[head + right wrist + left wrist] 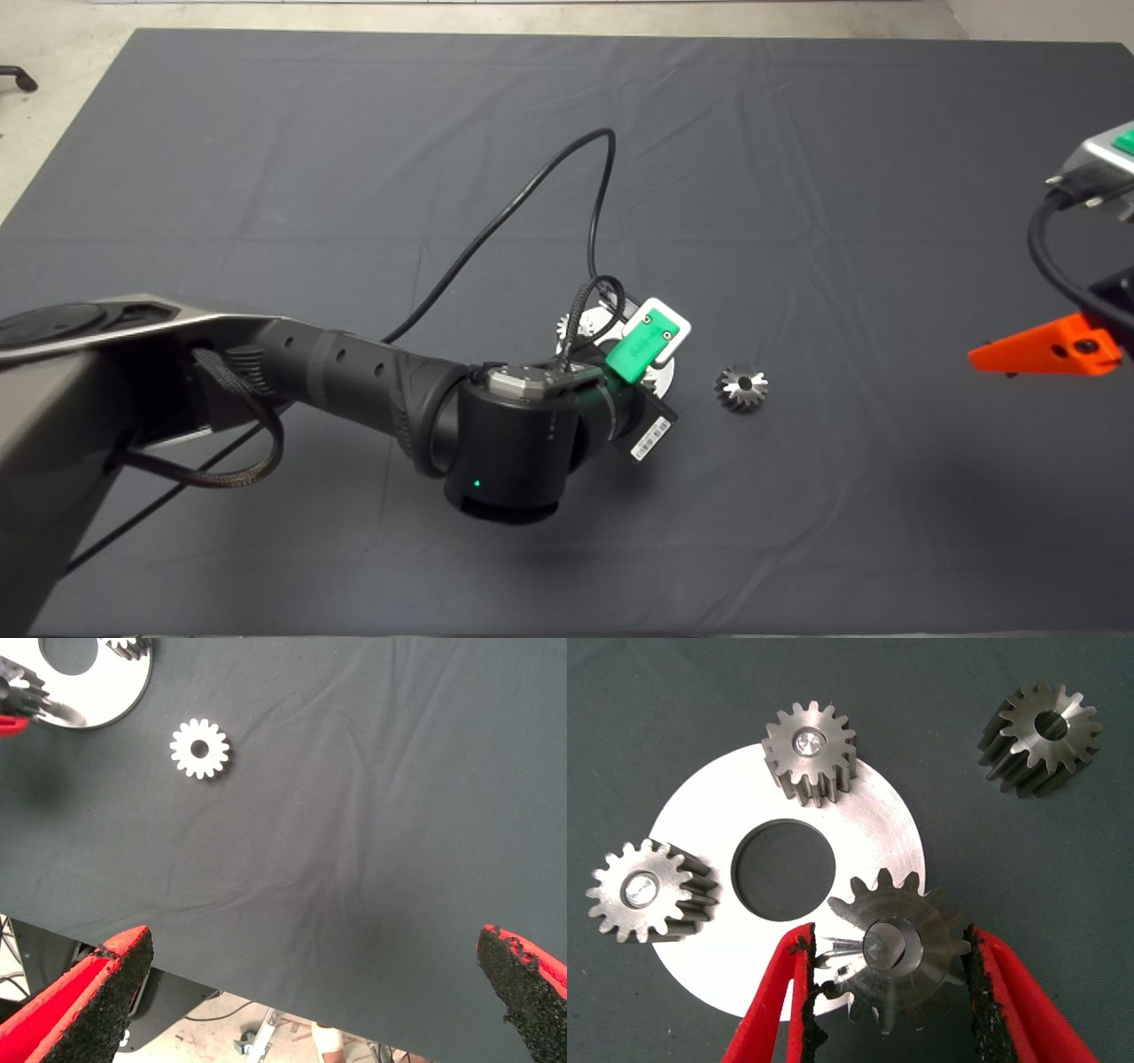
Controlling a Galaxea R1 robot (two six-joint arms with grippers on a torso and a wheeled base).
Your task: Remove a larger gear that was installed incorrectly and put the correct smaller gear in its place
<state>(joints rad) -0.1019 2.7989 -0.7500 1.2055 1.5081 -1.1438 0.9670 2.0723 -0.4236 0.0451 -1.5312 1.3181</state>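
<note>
A round silver plate (691, 948) with a centre hole lies on the dark mat. Two small spur gears (808, 751) (651, 890) stand on its pegs. The larger gear (899, 961), darker and bevelled, sits on the third peg with my left gripper (890, 935) shut on it, one pad against its teeth on each side. The smaller gear (1041, 737) lies loose on the mat beside the plate, also seen as the smaller gear (742, 387) and the smaller gear (199, 748). My right gripper (310, 992) hangs open at the mat's right side, far from the gears.
In the head view my left arm (372, 390) reaches in from the left and covers most of the plate (663, 377). Its black cable (532, 190) loops over the mat behind it. The right gripper's red finger (1045, 350) shows at the right edge.
</note>
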